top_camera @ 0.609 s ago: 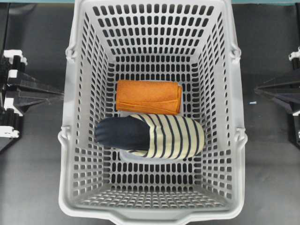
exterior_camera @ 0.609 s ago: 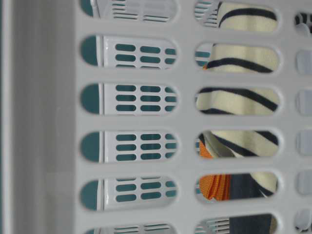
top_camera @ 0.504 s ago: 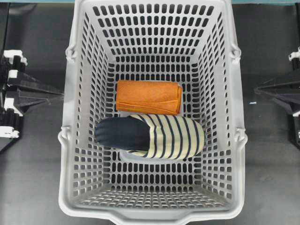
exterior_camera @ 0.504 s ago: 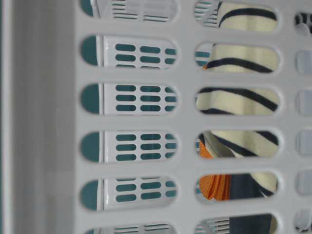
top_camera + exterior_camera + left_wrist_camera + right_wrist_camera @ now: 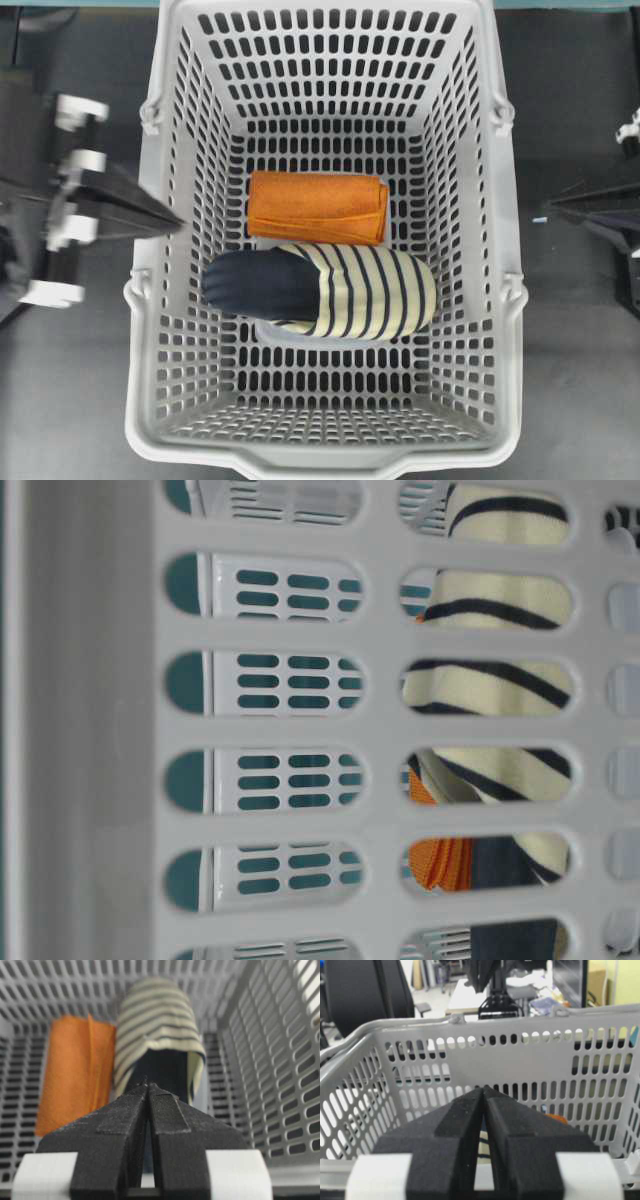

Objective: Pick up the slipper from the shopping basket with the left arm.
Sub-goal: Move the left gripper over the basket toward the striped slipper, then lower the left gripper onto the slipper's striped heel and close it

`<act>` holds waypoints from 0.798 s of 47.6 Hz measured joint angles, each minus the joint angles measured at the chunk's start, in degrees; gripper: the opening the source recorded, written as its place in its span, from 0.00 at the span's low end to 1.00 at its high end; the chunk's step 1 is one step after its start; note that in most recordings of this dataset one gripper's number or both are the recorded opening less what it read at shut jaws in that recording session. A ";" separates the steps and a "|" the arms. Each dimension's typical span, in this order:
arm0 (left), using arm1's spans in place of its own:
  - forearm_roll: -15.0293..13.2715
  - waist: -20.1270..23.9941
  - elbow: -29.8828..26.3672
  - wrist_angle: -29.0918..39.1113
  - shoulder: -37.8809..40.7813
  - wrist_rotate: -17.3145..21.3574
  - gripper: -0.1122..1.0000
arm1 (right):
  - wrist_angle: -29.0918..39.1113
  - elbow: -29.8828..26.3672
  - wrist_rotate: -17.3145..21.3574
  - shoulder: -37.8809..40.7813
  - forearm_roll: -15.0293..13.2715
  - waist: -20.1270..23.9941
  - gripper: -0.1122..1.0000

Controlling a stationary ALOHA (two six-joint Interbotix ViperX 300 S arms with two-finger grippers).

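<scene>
Since the earlier overhead frame, left arm has swung in toward the basket: the left claw point(image 5: 172, 219), a black pointed two-finger piece w/ white parts behind it, now has its tip over the basket's left rim, where before it sat just at the rim's outer edge. Arm looks motion-blurred in the overhead view. Claw points level to slightly downward across the rim, toward the basket's interior; fingers pressed together into a single point, nothing between them, as the left wrist view shows point(image 5: 148, 1086). Right claw point(image 5: 556, 201) sits outside the basket's right wall, well apart from it, pointing inward; its fingers also together, holding nothing, per right wrist view point(image 5: 483, 1091). Large light grey plastic shopping basket point(image 5: 330, 466) w/ slotted walls and floor fills the centre of the overhead view. Soft fabric slipper point(image 5: 325, 288) w/ cream-and-navy striped upper and dark navy insole lies flat on the basket floor, roughly mid-basket, open navy end toward the left arm, striped toe toward the right. Folded orange cloth point(image 5: 317, 206) lies just beside it on the far side, touching or nearly so. In left wrist view the slipper point(image 5: 157, 1030) lies straight ahead of the claw tip, not touched. Table-level view shows stripes thru the wall slots point(image 5: 490, 685).
</scene>
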 measured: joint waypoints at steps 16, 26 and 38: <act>0.09 -0.70 -19.07 16.61 21.53 0.09 0.10 | 2.29 -0.09 0.00 -1.32 0.09 0.00 0.10; 0.09 -1.14 -29.44 24.79 33.22 0.62 0.12 | 2.72 0.00 0.09 -1.49 0.09 0.00 0.10; 0.09 -1.49 -35.42 26.98 41.84 -0.35 0.70 | 2.99 0.00 0.09 -1.58 0.00 0.00 0.10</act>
